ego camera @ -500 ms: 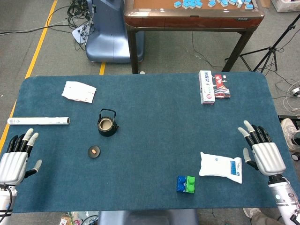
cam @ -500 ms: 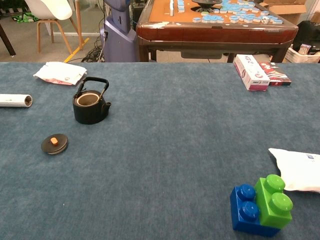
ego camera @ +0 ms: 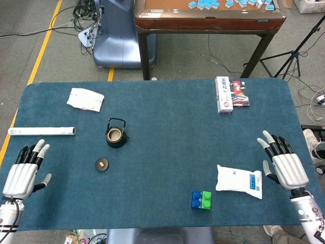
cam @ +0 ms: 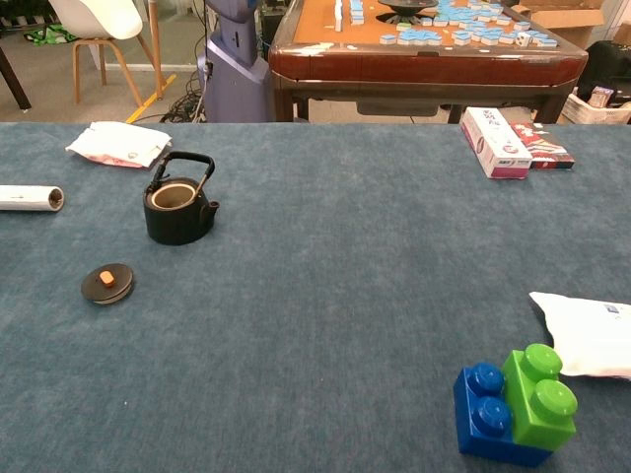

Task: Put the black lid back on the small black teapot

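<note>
Small black teapot [ego camera: 116, 134] upright on blue table [ego camera: 167, 117], left-centre, handle raised, mouth uncovered; also in chest view [cam: 178, 205]. Black lid [ego camera: 101, 164] with orange knob flat on table, near teapot on the robot's side and slightly left, not touching it; chest view [cam: 107, 283] same, clear gap between lid and pot.

Left hand [ego camera: 24, 173] at near-left table edge, palm down, fingers extended and apart, holding nothing, well apart from lid. Right hand [ego camera: 285, 164] at near-right table edge, palm down, fingers extended and spread, holding nothing. Neither hand visible in chest view.

White rolled tube [ego camera: 41, 131] lying along left edge, left of teapot; end visible in chest view [cam: 30, 198]. White paper packet [ego camera: 85, 99] at far-left, beyond teapot; chest view [cam: 116, 144]. White-and-pink box [ego camera: 224, 94] at far-right with small red pack [ego camera: 240, 94] touching its right side; chest view [cam: 495, 142] and [cam: 543, 146]. White pouch with blue print [ego camera: 239, 181] near right, just left of right hand, not touching it. Blue and green toy bricks [ego camera: 201, 200] stacked, green on right half of blue, near front edge, just left of pouch; chest view [cam: 515, 404], blue left, green right.

Behind table: wooden mahjong table [ego camera: 208, 15] with blue tiles, grey robot base [ego camera: 114, 35], cables on floor.
</note>
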Motion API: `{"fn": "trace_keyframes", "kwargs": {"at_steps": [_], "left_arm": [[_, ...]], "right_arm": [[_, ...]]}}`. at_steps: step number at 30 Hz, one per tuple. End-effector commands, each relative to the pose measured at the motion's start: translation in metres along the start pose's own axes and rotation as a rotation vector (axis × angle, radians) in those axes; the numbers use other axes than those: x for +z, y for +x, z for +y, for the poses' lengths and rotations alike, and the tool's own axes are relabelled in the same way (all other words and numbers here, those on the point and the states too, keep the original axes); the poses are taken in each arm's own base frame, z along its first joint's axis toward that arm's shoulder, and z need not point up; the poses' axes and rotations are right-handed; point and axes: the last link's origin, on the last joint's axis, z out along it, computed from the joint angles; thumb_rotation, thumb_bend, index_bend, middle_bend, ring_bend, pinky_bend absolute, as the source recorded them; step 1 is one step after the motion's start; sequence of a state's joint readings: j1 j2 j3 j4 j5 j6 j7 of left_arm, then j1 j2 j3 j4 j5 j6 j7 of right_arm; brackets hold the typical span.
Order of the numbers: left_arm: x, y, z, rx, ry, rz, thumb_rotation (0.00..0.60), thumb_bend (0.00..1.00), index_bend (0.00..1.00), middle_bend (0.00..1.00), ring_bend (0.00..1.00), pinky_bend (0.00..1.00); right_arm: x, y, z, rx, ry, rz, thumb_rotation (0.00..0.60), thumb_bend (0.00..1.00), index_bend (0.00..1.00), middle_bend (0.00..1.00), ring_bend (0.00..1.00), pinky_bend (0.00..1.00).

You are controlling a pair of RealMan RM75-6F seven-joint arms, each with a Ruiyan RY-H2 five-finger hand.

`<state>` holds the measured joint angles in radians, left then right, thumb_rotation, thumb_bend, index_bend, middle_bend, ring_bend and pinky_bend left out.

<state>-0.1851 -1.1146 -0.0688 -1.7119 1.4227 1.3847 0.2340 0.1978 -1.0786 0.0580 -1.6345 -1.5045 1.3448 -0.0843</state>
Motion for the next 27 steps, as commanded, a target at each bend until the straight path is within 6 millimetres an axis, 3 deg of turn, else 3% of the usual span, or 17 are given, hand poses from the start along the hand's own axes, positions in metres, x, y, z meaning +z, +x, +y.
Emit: {"fn": "trace_keyframes", "kwargs": {"at_steps": [1,8,21,27], "left_arm": [[0.002,0.001,0.002,-0.005,-0.016,-0.010,0.600,0.32,0.07,0.00,0.00,0.00],[0.006,0.000,0.006,0.010,-0.033,-0.042,0.600,0.32,0.07,0.00,0.00,0.00],[0.007,-0.015,0.012,-0.010,-0.072,-0.113,0.600,0.32,0.30,0.00,0.00,0.00],[0.013,-0.019,0.019,-0.005,-0.095,-0.117,0.600,0.32,0.31,0.00,0.00,0.00]], "right_arm": [[0.002,0.005,-0.003,-0.002,0.011,-0.001,0.600,0.62,0.10,0.00,0.00,0.00],[0.008,0.017,-0.014,0.003,0.042,0.006,0.600,0.62,0.10,0.00,0.00,0.00],[0.036,0.043,-0.037,-0.047,0.117,0.004,0.600,0.62,0.10,0.00,0.00,0.00],[0.049,0.051,-0.049,-0.071,0.145,0.002,0.600,0.62,0.10,0.00,0.00,0.00]]}}
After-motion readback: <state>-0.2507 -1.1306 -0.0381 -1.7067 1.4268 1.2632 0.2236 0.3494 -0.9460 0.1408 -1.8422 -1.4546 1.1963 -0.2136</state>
